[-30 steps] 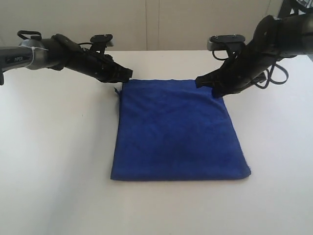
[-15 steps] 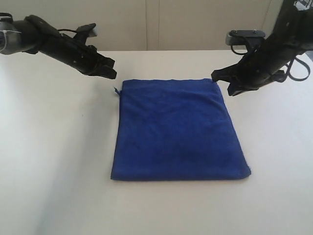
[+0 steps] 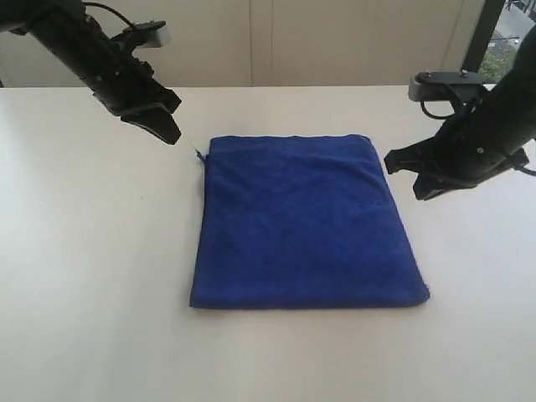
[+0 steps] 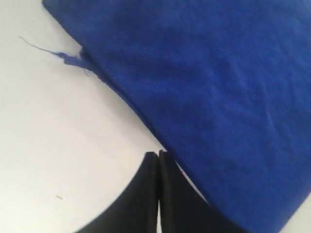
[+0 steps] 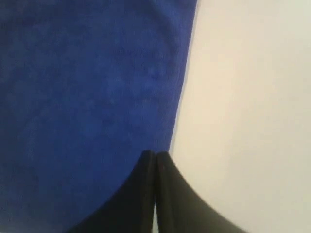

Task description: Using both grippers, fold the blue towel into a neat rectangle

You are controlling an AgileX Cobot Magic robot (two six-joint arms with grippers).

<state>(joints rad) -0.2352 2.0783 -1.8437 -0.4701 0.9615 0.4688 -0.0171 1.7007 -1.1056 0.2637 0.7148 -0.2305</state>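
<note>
The blue towel (image 3: pixel 306 222) lies flat mid-bench (image 3: pixel 84 251), folded nearly square. Off its far left corner hovers the left gripper (image 4: pixel 158 154), and off its right edge the right gripper (image 5: pixel 154 155), both with jaws pressed together, empty. Coming down like that, they'd likely land beside the cloth and leave it flat.
</note>
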